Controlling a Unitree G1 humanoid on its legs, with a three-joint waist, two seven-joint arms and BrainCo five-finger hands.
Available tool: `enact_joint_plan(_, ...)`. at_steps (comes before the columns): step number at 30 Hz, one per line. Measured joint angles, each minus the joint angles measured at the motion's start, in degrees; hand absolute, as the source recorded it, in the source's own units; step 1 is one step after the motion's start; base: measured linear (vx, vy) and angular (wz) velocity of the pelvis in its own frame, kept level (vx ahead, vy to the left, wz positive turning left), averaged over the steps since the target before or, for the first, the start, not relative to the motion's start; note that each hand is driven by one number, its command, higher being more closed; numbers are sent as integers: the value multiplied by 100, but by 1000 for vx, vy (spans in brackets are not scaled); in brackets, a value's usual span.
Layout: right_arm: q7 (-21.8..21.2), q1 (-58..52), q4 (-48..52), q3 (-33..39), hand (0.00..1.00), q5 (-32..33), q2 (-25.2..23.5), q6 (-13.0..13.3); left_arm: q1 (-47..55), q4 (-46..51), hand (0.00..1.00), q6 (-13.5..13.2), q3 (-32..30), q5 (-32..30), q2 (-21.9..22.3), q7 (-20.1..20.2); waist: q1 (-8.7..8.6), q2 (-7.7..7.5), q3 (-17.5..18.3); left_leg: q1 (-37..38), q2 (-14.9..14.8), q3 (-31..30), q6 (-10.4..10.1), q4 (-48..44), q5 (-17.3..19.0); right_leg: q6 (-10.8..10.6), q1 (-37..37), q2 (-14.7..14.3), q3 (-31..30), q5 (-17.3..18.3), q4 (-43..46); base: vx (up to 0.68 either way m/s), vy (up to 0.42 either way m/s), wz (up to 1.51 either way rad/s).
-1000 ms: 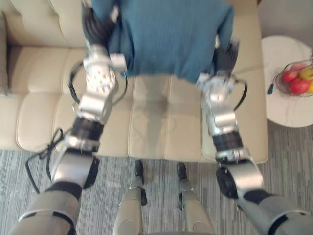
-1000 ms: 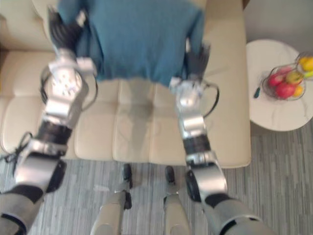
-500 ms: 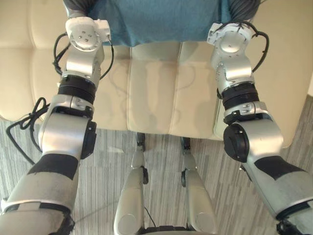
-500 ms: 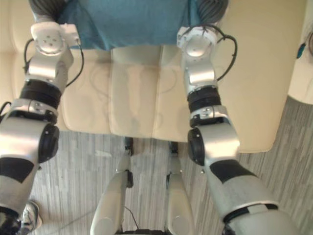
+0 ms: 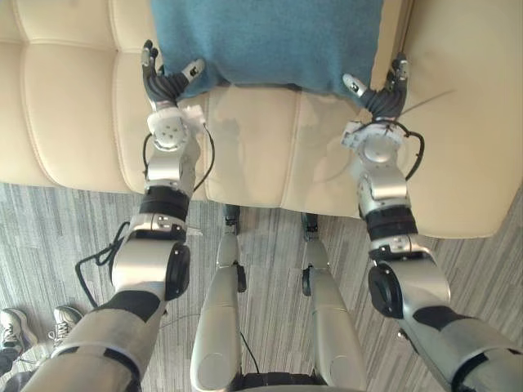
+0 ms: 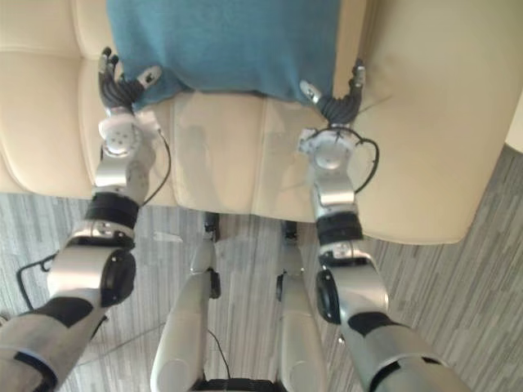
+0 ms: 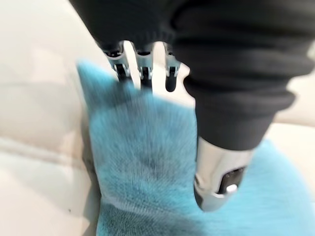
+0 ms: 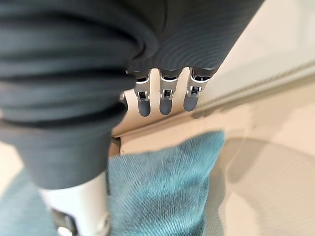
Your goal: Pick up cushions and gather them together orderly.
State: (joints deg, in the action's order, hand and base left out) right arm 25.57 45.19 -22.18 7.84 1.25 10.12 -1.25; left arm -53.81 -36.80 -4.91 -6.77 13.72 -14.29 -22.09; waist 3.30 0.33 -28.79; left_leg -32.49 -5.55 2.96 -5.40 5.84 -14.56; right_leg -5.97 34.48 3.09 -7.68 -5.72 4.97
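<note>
While the blue cushion (image 5: 265, 41) lies on the cream sofa (image 5: 73, 106), the robot has a hand at each of its two near corners. The left robot hand (image 5: 166, 86) sits at the near left corner, its fingers straight and spread, reaching up beside the cushion's edge, with the thumb lying over the blue fabric. The right robot hand (image 5: 380, 102) is at the near right corner in the same pose: fingers straight and apart on the outer side, thumb at the cushion's lower edge. Neither hand is closed round the cushion; both are wide open, and from where I stand I cannot tell how firmly the thumbs press. I count one cushion, one sofa and two robot hands. Two shoes (image 5: 16, 325) of a person stand on the grey striped floor (image 5: 49, 237).
</note>
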Motion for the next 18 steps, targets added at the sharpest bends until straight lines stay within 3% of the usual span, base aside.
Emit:
enact_joint_plan(5, -296, -1541, 1129, 251, 0, 116, 151, 146, 1528, 1026, 0, -218, -19, 408, -12, 146, 39, -6, 20, 623, -17, -115, -116, -2, 110, 55, -485, -10, 130, 389, 497, -8, -33, 22)
enact_joint_plan(8, -544, -2476, 1482, 323, 0, 128, 29, 188, 2626, 1413, 0, -231, -137, 509, 268, 338, 76, 13, 124, 961, -3, -166, -82, -139, 232, 77, -875, 2, 238, 551, 603, 30, -63, 15)
enact_joint_plan(13, -995, -3968, 1376, 338, 0, 165, -522, 275, 4396, 1321, 0, -205, -294, 544, 937, 708, 118, 5, 848, 1387, 0, -186, -58, -300, 515, 144, -1368, 24, 351, 809, 664, 89, -64, 9)
enact_joint_plan(18, -1387, -4917, 276, 332, 0, 214, -903, 330, 5327, 173, 0, -135, -358, 207, 1344, 1134, 114, -6, 1627, 2005, -16, -144, -94, -300, 739, 187, -2067, 11, 403, 946, 467, 115, -39, 0)
